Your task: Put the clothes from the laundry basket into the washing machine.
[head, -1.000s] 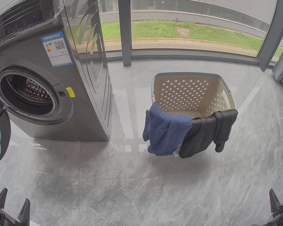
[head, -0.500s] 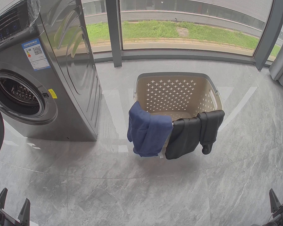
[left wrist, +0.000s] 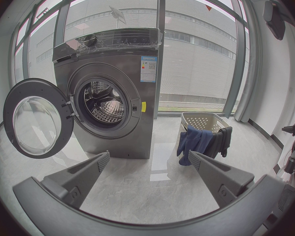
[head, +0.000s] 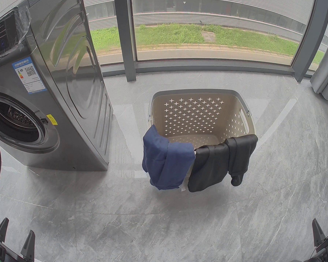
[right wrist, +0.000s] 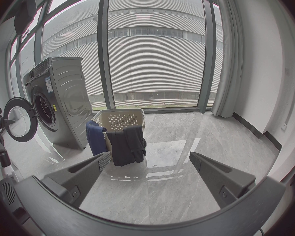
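A beige laundry basket (head: 202, 99) (left wrist: 201, 118) (right wrist: 119, 118) stands on the floor ahead. Over its near rim hang a blue garment (head: 166, 161) (left wrist: 191, 141) (right wrist: 95, 139) and a black garment (head: 218, 161) (left wrist: 221, 141) (right wrist: 126, 143). To the left is the grey washing machine (head: 62, 73) (left wrist: 108, 92) (right wrist: 60, 95), its round door (left wrist: 36, 118) (right wrist: 20, 119) swung open and the drum (left wrist: 103, 104) bare. My left gripper (head: 15, 239) (left wrist: 149, 156) is low at the left, open and holding nothing. My right gripper (head: 326, 224) (right wrist: 149, 156) is low at the right, open and holding nothing. Both are well short of the basket.
Grey marble floor (head: 153, 219) stretches between me and the basket. A window wall (head: 207, 22) with dark posts runs behind the basket and machine. A curtain (head: 326, 77) hangs at the far right.
The head view has shifted: the machine and basket now sit further left in the picture, and a little lower. Both grippers keep their places at the lower corners.
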